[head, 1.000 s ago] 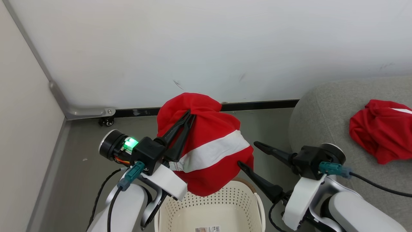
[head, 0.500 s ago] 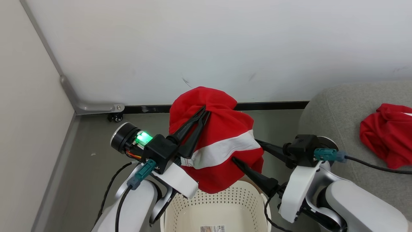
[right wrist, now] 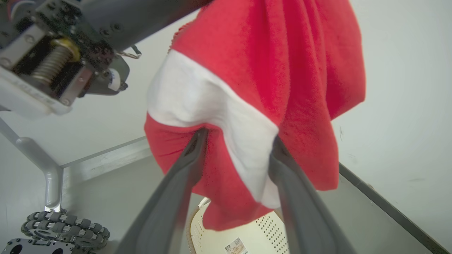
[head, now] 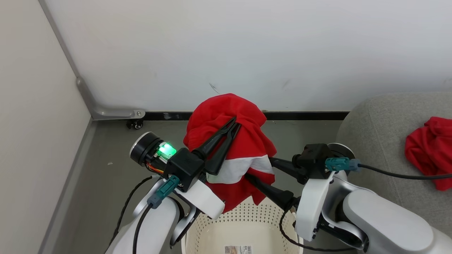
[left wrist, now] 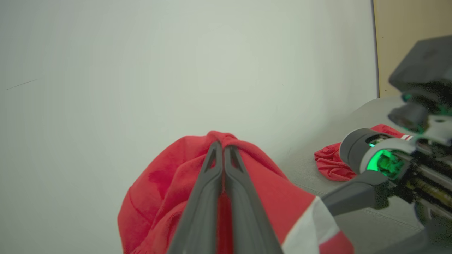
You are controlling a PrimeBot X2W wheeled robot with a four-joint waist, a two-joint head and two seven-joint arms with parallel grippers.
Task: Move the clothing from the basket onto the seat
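Above the basket (head: 247,216), the garment (head: 226,113) is held clear of the rim, bunched and drooping, with its white band (head: 233,168) turned toward the head camera. It is judged light, soft and limp: no shape will be kept, loose ends will swing, and cloth may snag on a fingertip. A pinch on a gathered fold is judged the best hold; the band's hem looks firmer than the red cloth around it. The left gripper (head: 237,122) is closed on a fold at the top of the bundle, its fingers pressed together with cloth between them. The right gripper (right wrist: 239,137) is spread, its fingers (right wrist: 183,169) set either side of the band's lower fold and touching cloth, not yet clamped. A label (head: 238,249) is seen on the basket floor. The seat (head: 374,134) lies near, to the right, with the other garment (head: 427,151) crumpled on it.
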